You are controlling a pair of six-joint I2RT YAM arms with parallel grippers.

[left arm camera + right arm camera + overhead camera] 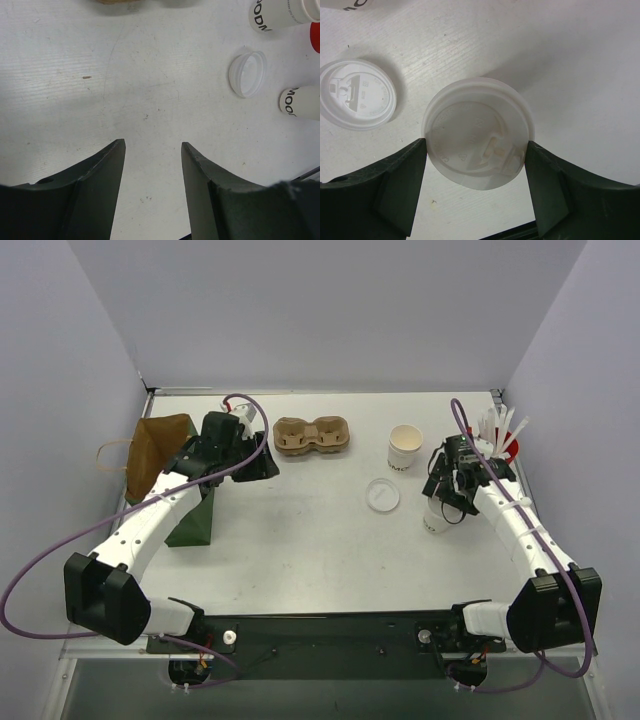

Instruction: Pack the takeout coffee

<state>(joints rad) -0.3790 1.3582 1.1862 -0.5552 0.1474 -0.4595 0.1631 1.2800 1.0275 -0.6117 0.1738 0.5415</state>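
Right gripper (476,146) spread wide, fingers pressing both sides of lid of lidded cup (477,120), upright on tabletop (580,75) near right edge. Left gripper (152,150) partly open, empty. Open gripper, let go, leave cup standing; lid may pop. Target: carrier (313,435) pocket.

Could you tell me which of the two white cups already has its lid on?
The cup in the right gripper; the other cup stands open, its lid loose on the table.

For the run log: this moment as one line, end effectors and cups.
left end effector: open, empty; right end effector: closed on lidded cup; second cup: no lid; loose lid: on table; carrier: empty
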